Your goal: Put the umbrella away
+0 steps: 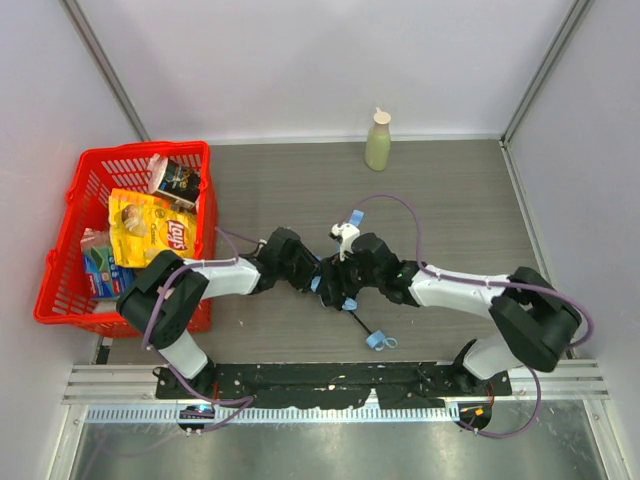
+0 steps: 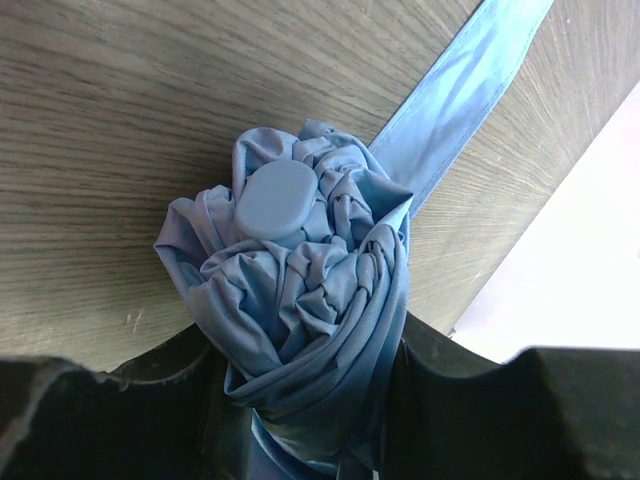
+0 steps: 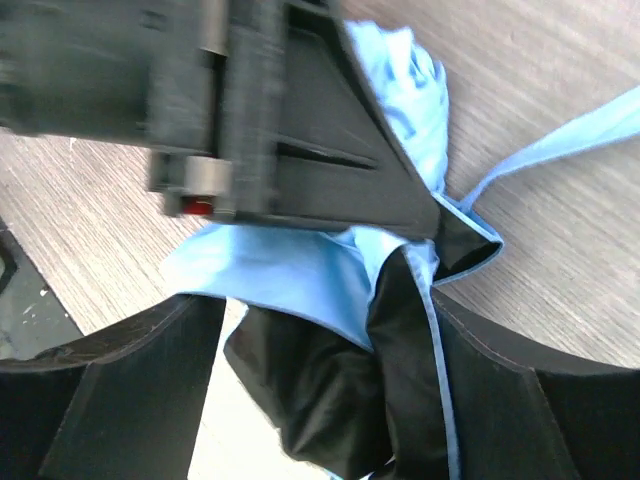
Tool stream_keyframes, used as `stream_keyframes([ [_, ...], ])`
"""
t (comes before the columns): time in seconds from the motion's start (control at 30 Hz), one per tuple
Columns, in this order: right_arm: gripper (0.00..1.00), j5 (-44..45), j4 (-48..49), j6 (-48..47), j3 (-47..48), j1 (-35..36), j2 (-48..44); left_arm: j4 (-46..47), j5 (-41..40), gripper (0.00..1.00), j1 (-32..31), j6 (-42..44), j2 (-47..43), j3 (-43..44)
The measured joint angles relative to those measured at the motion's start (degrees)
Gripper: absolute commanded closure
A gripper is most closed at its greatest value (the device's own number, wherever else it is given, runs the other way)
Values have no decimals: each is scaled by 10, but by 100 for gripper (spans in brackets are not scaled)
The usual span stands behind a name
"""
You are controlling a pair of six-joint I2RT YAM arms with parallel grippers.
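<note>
Blue umbrella [image 2: 300,290] wedged between both jaws of the left gripper [image 2: 305,345]

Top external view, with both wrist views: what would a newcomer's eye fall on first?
The bright red plastic mesh basket at the left of the grey wooden table, with a yellow crisp bag in it, stands out first. Next, at the table's middle, the left gripper clamps the bunched sky-blue fabric folding umbrella, while the right gripper stands open around its loose cloth. A pale green bottle stands alone at the far edge.
</note>
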Motion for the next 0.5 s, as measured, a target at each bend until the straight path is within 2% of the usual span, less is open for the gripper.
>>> stream_keyframes([
  [0.13, 22, 121, -82, -53, 49, 75, -37, -40, 12, 100, 2, -5, 2, 17],
  [0.37, 22, 299, -142, -112, 98, 154, 40, -99, 32, 100, 7, -15, 7, 42],
  [0.5, 23, 365, -156, -131, 99, 176, 79, -126, 38, 100, 11, -17, -3, 43],
])
